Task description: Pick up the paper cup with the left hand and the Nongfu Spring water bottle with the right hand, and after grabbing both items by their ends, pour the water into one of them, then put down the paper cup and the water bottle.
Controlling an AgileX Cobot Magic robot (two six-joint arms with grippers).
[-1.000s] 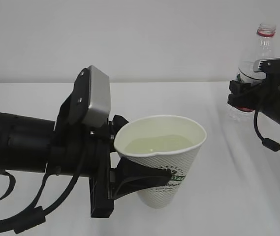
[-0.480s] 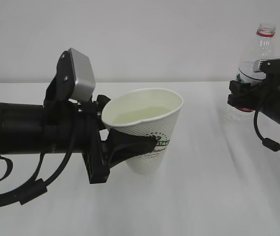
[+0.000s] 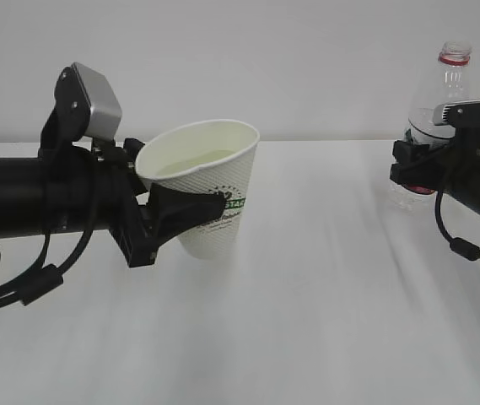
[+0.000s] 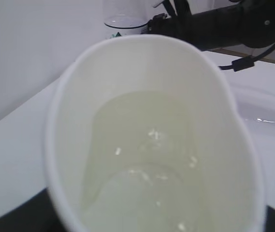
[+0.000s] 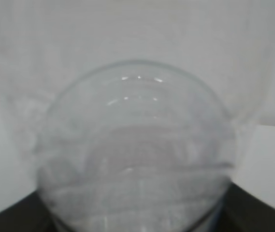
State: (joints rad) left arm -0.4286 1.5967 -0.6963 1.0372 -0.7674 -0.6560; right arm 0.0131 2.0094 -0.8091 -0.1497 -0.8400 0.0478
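The white paper cup (image 3: 214, 181) with its green logo leans slightly, gripped round the middle of its wall by my left gripper (image 3: 191, 211), which is shut on it. Its base is clear of the tabletop. Water (image 4: 142, 159) lies in the cup, whose mouth (image 4: 151, 140) fills the left wrist view. At the far right my right gripper (image 3: 418, 173) is shut on the clear Nongfu Spring water bottle (image 3: 446, 89), upright and capless with a red neck ring. The bottle's wall (image 5: 137, 150) fills the right wrist view, and its label is hidden.
A white table (image 3: 324, 321) runs across the scene, with a plain white wall behind it. In the left wrist view the right arm (image 4: 224, 21) and the bottle (image 4: 123, 19) lie beyond the cup. Black cables (image 3: 455, 240) hang under the right arm.
My left arm has carried the cup leftward and farther back across the table. The right gripper and the bottle have stayed still.
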